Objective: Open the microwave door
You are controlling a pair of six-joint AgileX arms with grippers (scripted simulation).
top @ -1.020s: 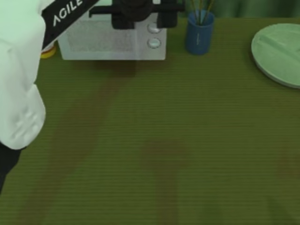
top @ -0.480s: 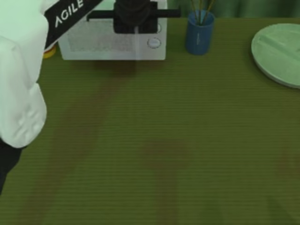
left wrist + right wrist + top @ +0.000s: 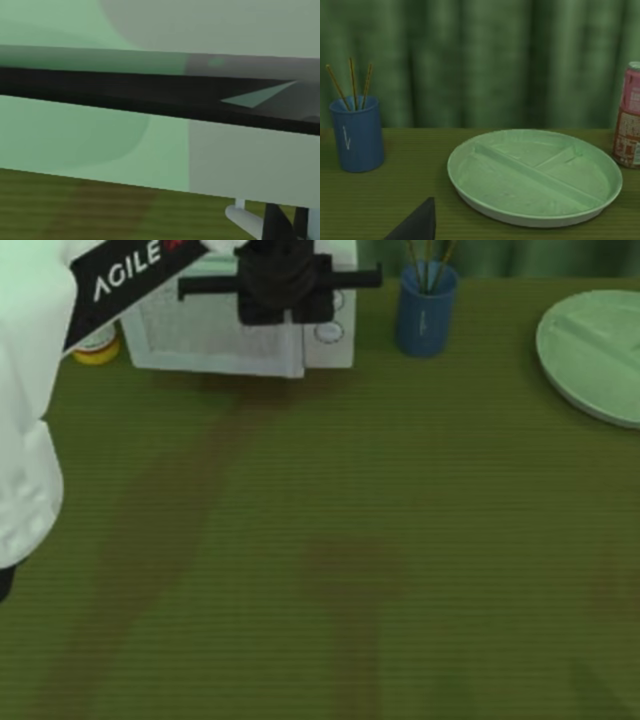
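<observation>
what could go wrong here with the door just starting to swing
The left claw sits right at the door's handle edge, with the door barely ajar; it might slip off. Pulling could drag the light microwave forward. The cup of sticks stands close beside it and could get knocked.

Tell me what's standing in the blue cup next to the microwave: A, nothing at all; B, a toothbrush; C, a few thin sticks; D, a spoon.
C: the blue cup holds a few thin brownish sticks poking up above its rim, and the top view shows them too, just right of the microwave.
</observation>
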